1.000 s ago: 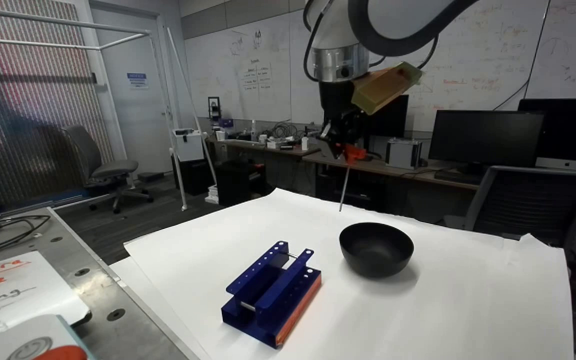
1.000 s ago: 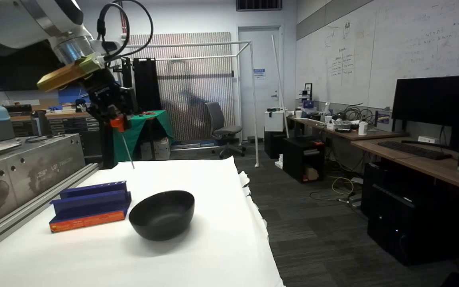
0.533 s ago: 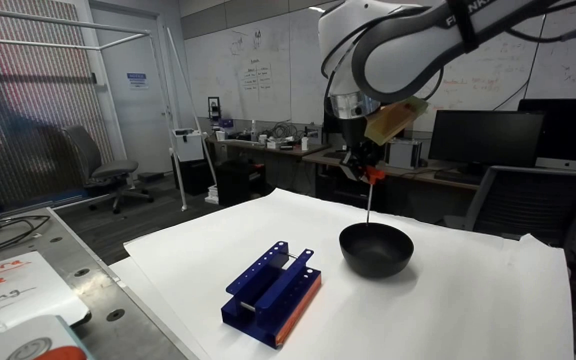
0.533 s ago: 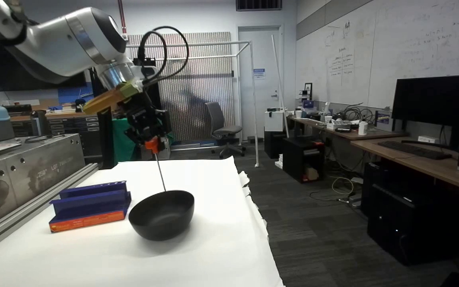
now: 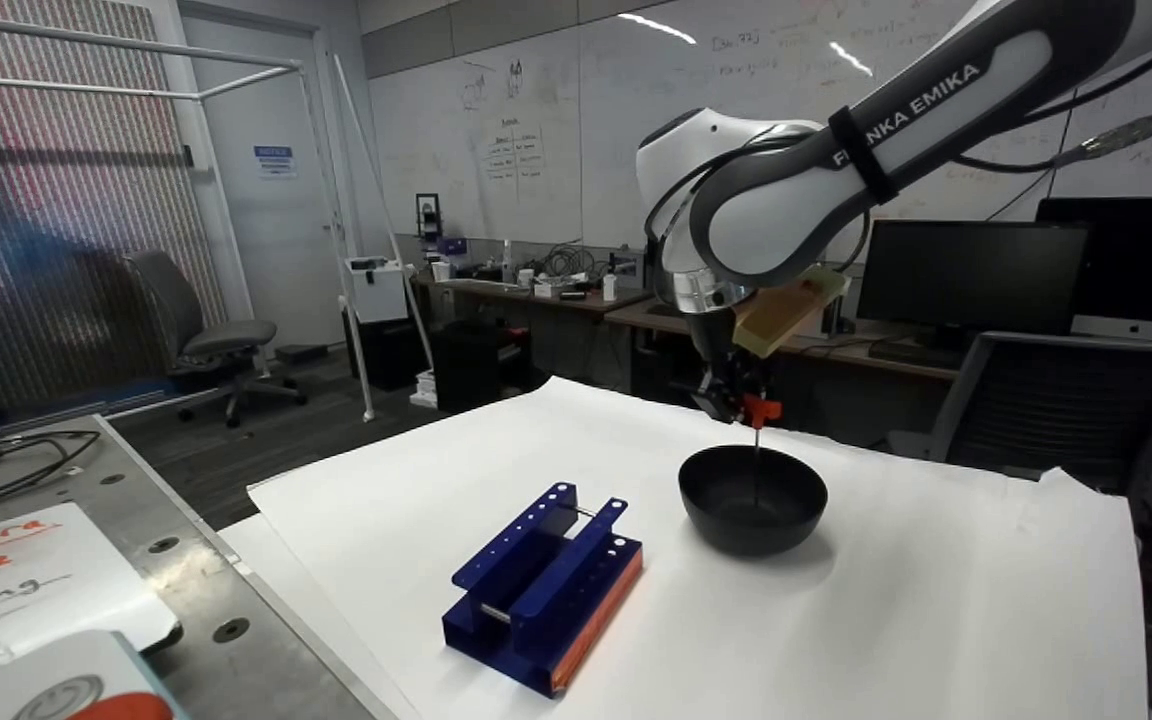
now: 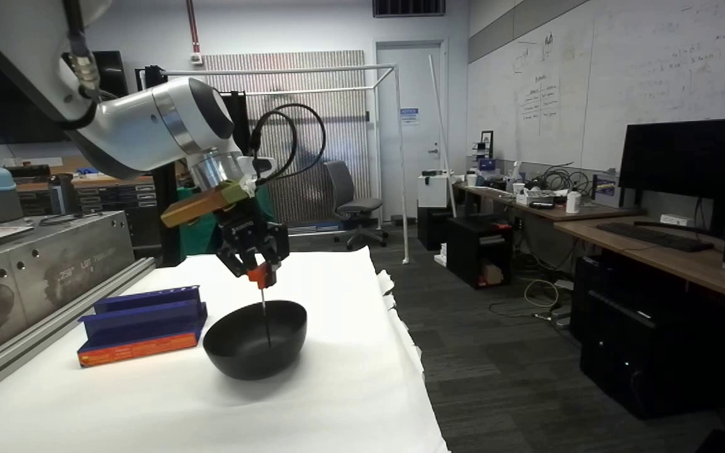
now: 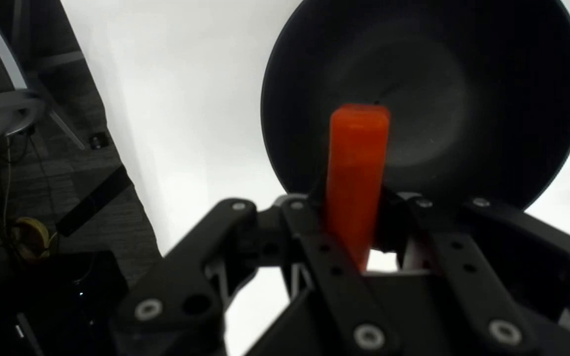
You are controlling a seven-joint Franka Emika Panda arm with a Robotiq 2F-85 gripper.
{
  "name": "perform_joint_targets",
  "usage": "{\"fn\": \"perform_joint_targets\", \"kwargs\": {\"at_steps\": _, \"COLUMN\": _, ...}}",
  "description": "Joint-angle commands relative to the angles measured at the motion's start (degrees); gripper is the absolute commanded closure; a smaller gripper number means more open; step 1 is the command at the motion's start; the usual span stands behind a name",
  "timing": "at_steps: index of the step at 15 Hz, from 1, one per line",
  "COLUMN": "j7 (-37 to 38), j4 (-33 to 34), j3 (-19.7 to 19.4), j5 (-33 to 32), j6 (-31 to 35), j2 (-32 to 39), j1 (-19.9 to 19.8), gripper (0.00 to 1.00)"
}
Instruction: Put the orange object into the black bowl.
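Whiteboards point(image 5: 546, 110) line a wall of the room beyond a white-covered desk point(image 5: 386, 520). Over it hangs a robot arm point(image 5: 776, 230), bent downward in both exterior views. Next in size, a blue rack point(image 5: 571, 580) with an orange base edge stands on the desk, and near it, but apart, sits the upright black bowl point(image 5: 736, 535). Smallest, the orange object point(image 7: 356, 168) has its wide top clenched in the jaws above the bowl, while its slim stem point(image 6: 266, 321) points down inside, past the rim; whether the tip touches the bottom, one cannot tell
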Motion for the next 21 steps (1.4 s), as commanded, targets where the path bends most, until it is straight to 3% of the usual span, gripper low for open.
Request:
{"fn": "perform_joint_targets", "kwargs": {"at_steps": 1, "j7": -3.2, "j4": 0.7, "j3": -0.2, "j5": 2.3, "j6": 0.5, "j2": 0.5, "j1": 0.0, "gripper": 0.64}}
{"fn": "perform_joint_targets", "kwargs": {"at_steps": 2, "j7": -3.6, "j4": 0.7, "j3": -0.3, "j5": 2.6, "j6": 0.4, "j2": 0.6, "j1": 0.0, "gripper": 0.64}}
{"fn": "perform_joint_targets", "kwargs": {"at_steps": 10, "j7": -5.7, "j4": 0.5, "j3": -0.2, "j5": 4.3, "j6": 0.3, "j2": 0.2, "j1": -0.1, "gripper": 0.03}}
{"fn": "perform_joint_targets", "kwargs": {"at_steps": 16, "j7": -9.4, "j4": -2.8, "j3": 0.6, "j5": 6.0, "j6": 3.0, "j2": -3.4, "j1": -0.8, "gripper": 0.00}}
{"fn": "perform_joint_targets", "kwargs": {"at_steps": 21, "j7": -20.8, "j4": -10.5, "j3": 2.3, "j5": 12.5, "j6": 10.1, "j2": -11.1, "j1": -3.1, "gripper": 0.00}}
